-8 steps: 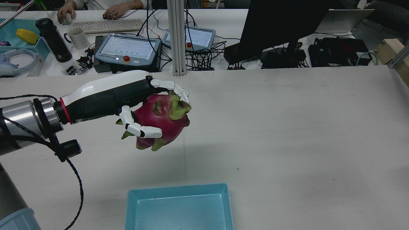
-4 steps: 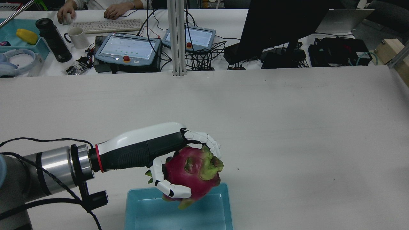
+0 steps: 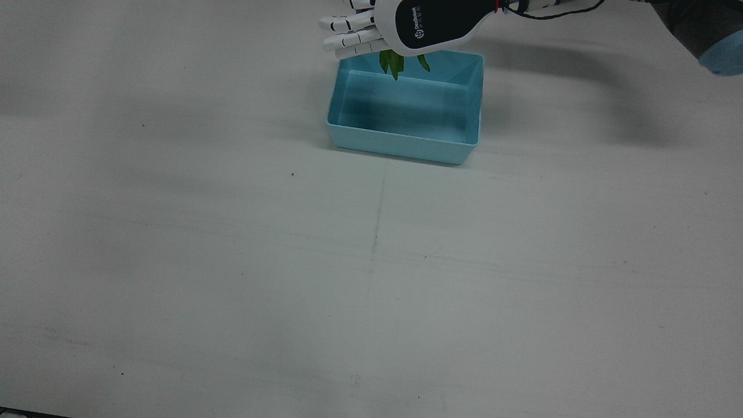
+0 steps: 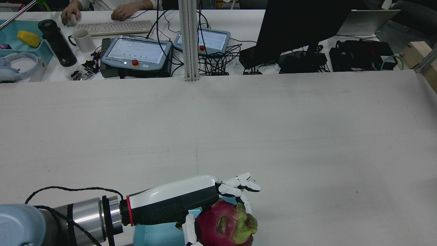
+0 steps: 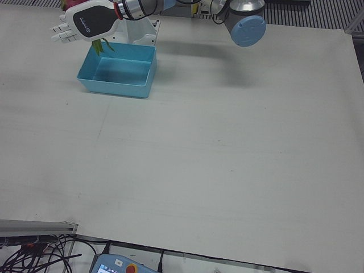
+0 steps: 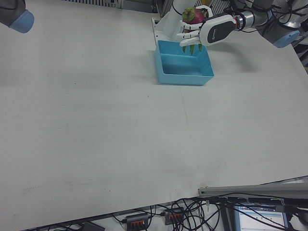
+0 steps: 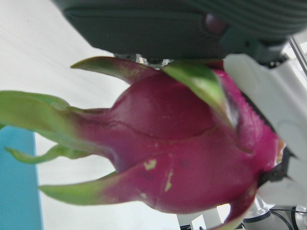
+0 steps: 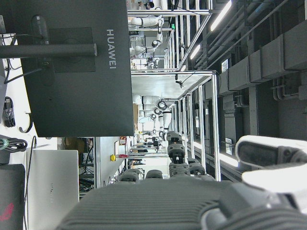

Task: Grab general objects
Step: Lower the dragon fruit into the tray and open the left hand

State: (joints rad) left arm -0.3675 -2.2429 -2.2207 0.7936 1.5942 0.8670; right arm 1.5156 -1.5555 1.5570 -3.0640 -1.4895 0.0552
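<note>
Left hand view: dragon fruit (image 7: 177, 158) fills the frame, magenta skin, green scales, my fingers (image 7: 268, 110) opening round it. Rear view: my left hand (image 4: 191, 205) holds the fruit clear of the bench (image 4: 307, 136), above the near end of the blue bin (image 3: 406, 139). Front view: round logo and small writing on the back of my hand, too small to read. Right-front view: fruit above the bin's far rim. Right hand view: my right hand (image 8: 192, 201) faces a monitor (image 8: 76, 72) marked HUAWEI; its fingers (image 8: 273, 163) barely show, can't tell their state.
</note>
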